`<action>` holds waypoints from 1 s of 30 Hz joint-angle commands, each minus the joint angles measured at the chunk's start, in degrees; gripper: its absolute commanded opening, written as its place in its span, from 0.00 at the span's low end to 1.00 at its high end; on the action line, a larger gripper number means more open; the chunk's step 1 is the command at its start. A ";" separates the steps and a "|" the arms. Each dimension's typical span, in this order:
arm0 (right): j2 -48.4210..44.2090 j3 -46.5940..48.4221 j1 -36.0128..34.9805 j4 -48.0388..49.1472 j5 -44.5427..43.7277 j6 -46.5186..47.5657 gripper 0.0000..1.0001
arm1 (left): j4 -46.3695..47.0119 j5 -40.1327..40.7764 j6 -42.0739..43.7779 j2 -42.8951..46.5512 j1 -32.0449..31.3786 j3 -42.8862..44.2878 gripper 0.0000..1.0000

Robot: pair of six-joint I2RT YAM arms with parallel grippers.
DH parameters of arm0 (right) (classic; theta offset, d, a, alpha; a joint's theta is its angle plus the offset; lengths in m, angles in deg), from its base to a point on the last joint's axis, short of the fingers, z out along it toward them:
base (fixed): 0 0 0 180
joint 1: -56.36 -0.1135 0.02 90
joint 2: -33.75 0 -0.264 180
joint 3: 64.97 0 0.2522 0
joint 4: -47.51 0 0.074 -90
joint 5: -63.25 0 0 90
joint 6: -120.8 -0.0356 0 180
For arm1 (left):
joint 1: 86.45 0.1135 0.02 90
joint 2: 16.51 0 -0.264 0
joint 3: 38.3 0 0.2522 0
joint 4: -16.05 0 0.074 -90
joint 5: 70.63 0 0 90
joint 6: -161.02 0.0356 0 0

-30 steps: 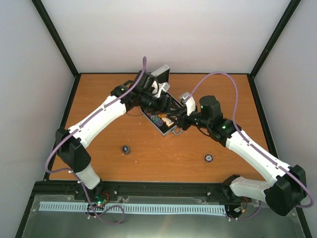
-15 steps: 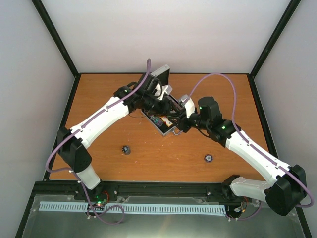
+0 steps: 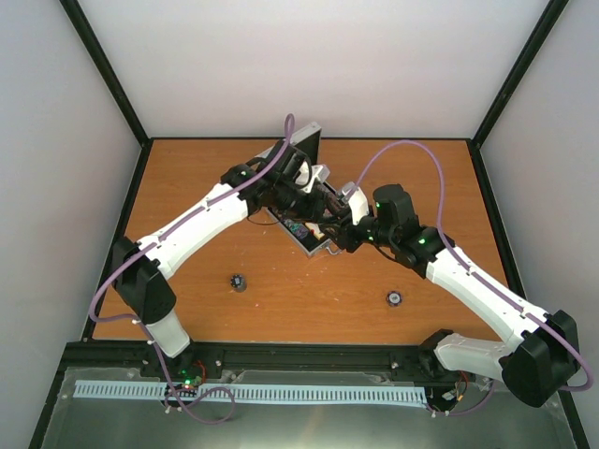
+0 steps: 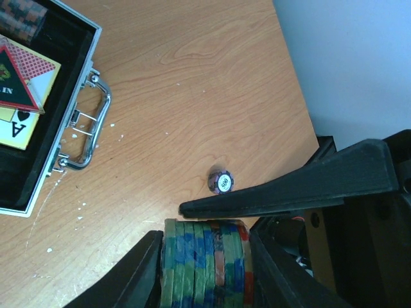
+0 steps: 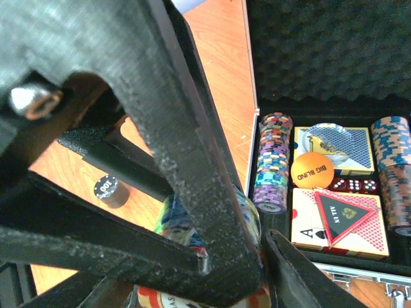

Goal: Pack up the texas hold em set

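Note:
The silver case (image 3: 298, 230) lies open at mid-table with its lid (image 3: 305, 140) up. My left gripper (image 4: 205, 269) is closed on a stack of green and blue chips (image 4: 205, 263), held off the table beside the case handle (image 4: 90, 122). My right gripper (image 3: 341, 230) meets it there. One right finger (image 4: 289, 192) lies along the stack's rim; the other is hidden behind the left finger (image 5: 186, 128). Inside the case (image 5: 253, 115) I see a purple chip stack (image 5: 273, 163), an orange disc (image 5: 311, 170), card boxes (image 5: 305, 231) and a dark triangular token (image 5: 343, 215).
A purple 500 chip stack (image 4: 223, 181) stands on the table, also in the top view (image 3: 395, 298). A black 100 chip stack (image 5: 110, 190) stands to the left (image 3: 239, 281). Red dice (image 5: 350, 186) and another chip stack (image 5: 392, 173) sit in the case.
My left gripper has barely moved with the stack. The right gripper has barely moved, and the two still overlap at the case's front corner.

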 commanded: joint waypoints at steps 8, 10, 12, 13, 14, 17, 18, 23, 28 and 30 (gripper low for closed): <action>-12.05 -4.96 2.22 1.10 -15.07 -1.39 0.80 | 3.88 19.02 8.77 -8.49 -2.12 5.86 0.12; -13.99 -6.89 4.41 0.18 -16.22 -3.57 0.82 | 5.26 19.77 11.80 -12.49 -2.11 8.36 0.11; -14.96 -8.32 6.29 -1.23 -18.61 -6.37 0.82 | 6.60 20.95 14.44 -16.44 -2.12 11.02 0.10; -15.50 -8.96 7.19 -1.78 -20.13 -7.75 0.82 | 7.47 21.41 15.64 -18.31 -2.12 12.23 0.10; -16.12 -9.89 8.36 -1.80 -21.14 -9.18 0.82 | 8.12 21.93 16.80 -19.92 -2.11 13.47 0.10; -18.62 -12.44 12.73 -0.59 -21.05 -12.69 0.83 | 10.43 23.37 19.64 -24.27 -2.12 17.36 0.10; -19.30 -12.94 13.99 -0.57 -20.41 -13.23 0.83 | 11.44 23.81 21.16 -25.54 -2.12 18.32 0.11; -20.77 -13.72 17.56 -1.85 -18.22 -14.35 0.83 | 13.40 24.07 26.24 -31.84 -2.12 24.15 0.11; -19.93 -13.76 17.90 -1.44 -17.86 -14.79 0.83 | 13.58 21.80 28.71 -35.37 -2.12 26.36 0.11; -19.00 -13.30 17.95 -1.16 -17.56 -14.66 0.83 | 13.58 21.01 28.95 -36.26 -2.12 26.57 0.11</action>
